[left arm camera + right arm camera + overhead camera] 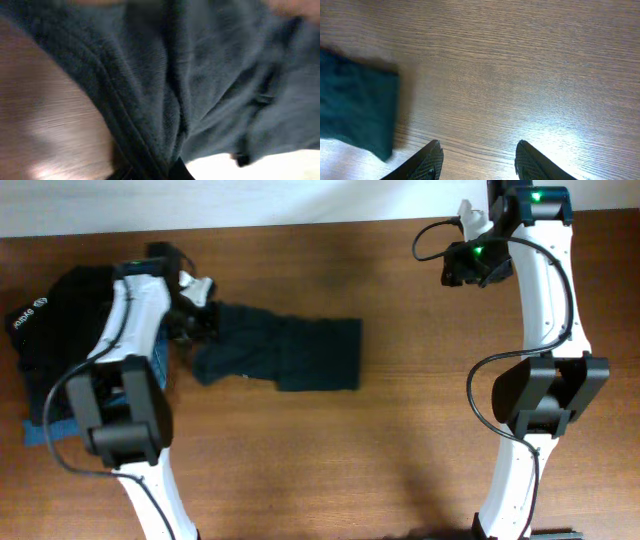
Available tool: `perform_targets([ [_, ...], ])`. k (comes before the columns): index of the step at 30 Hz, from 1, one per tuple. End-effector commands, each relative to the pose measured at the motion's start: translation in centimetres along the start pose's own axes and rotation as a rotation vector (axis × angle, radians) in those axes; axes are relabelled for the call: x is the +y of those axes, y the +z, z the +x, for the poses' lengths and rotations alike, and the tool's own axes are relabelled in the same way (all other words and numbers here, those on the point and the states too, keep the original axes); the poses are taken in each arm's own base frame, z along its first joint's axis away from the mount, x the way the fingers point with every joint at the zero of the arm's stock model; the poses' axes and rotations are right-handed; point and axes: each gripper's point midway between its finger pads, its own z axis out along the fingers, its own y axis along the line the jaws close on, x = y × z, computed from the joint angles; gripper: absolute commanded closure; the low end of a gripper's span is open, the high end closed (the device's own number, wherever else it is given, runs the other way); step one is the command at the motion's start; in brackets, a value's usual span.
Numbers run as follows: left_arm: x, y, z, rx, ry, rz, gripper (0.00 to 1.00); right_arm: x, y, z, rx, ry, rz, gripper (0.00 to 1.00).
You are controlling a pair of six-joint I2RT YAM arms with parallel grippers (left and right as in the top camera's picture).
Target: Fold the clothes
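Observation:
A dark garment [290, 355] lies stretched out on the wooden table [400, 440], left of centre. My left gripper [195, 310] sits at its left end and is shut on a bunched fold of it. In the left wrist view the dark fabric [200, 75] fills nearly everything and is pinched at the bottom edge, where the left gripper [150, 172] barely shows. My right gripper [470, 225] hangs at the far right back of the table, away from the cloth. In its wrist view the right gripper [477, 150] stands open over bare wood, and a corner of the garment [355, 105] shows at the left.
A pile of black clothes [60, 330] with white lettering lies at the far left under the left arm. A strip of blue denim [38, 432] sticks out beneath the pile. The table's back edge meets a pale wall [250, 200].

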Motion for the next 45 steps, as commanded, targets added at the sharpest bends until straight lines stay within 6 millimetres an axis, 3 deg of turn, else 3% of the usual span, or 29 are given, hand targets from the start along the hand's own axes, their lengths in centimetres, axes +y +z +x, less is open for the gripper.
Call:
perform_targets([
  [1,-2.9,-4.2,-1.5,-0.11,0.049,0.074,0.96,-0.3,-0.5,-0.1,-0.01,0.011,0.011,0.48],
  [7,-6.9,-3.2,-0.9,-0.082,0.118,0.104,0.96,-0.2,-0.5,0.1,-0.002,0.012,0.01,0.48],
  [18,-18.6,0.1,2.7,-0.002,0.381,0.141,0.94,-0.2,-0.5,0.4,0.007,0.013,0.008,0.48],
  [22,-22.0,1.5,4.2,0.004,0.479,0.09,0.91,-0.2,-0.5,0.5,0.014,0.014,0.007,0.48],
  [24,-23.4,2.2,4.5,-0.014,0.529,0.062,0.78,-0.1,-0.5,0.5,0.015,0.015,0.006,0.48],
  [25,-23.9,2.5,4.5,-0.023,0.549,0.047,0.64,-0.1,-0.5,0.6,0.016,0.015,0.003,0.48],
  [27,-24.7,2.8,4.3,-0.058,0.587,-0.001,0.59,-0.1,-0.5,0.7,0.022,0.016,0.002,0.48],
  [30,-25.4,3.0,4.1,-0.084,0.613,-0.03,0.44,0.0,-0.5,1.0,0.032,0.017,0.0,0.48],
  [35,-24.2,2.7,3.6,-0.082,0.587,-0.039,0.5,1.8,-0.5,1.0,0.03,-0.007,-0.094,0.48],
  [40,-20.6,1.6,1.5,-0.102,0.497,-0.063,0.51,4.6,-0.5,1.6,0.054,-0.103,-0.17,0.47],
  [45,-16.2,-0.9,-1.5,-0.165,0.394,-0.08,0.51,7.9,0.0,1.8,0.066,-0.237,-0.189,0.37],
])
